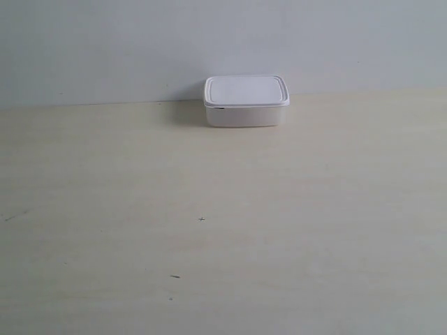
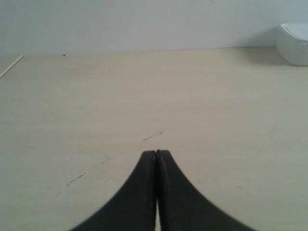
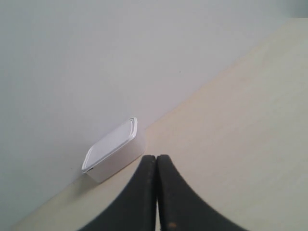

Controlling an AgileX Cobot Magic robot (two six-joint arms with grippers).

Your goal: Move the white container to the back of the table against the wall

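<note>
The white container [image 1: 245,101], lid on, rests on the beige table [image 1: 223,230] at its far edge, right against the pale wall [image 1: 223,42]. It also shows as a corner [image 2: 294,43] in the left wrist view and whole [image 3: 114,150] in the right wrist view. My left gripper [image 2: 157,152] is shut on nothing, over bare table well away from the box. My right gripper [image 3: 156,156] is shut too, empty, well away from the container. Neither arm appears in the exterior view.
A few tiny dark specks [image 1: 202,219] mark the table top. A thin pale stick-like edge [image 2: 10,66] lies at the table's far side in the left wrist view. The wall [image 3: 96,57] runs along the whole back edge.
</note>
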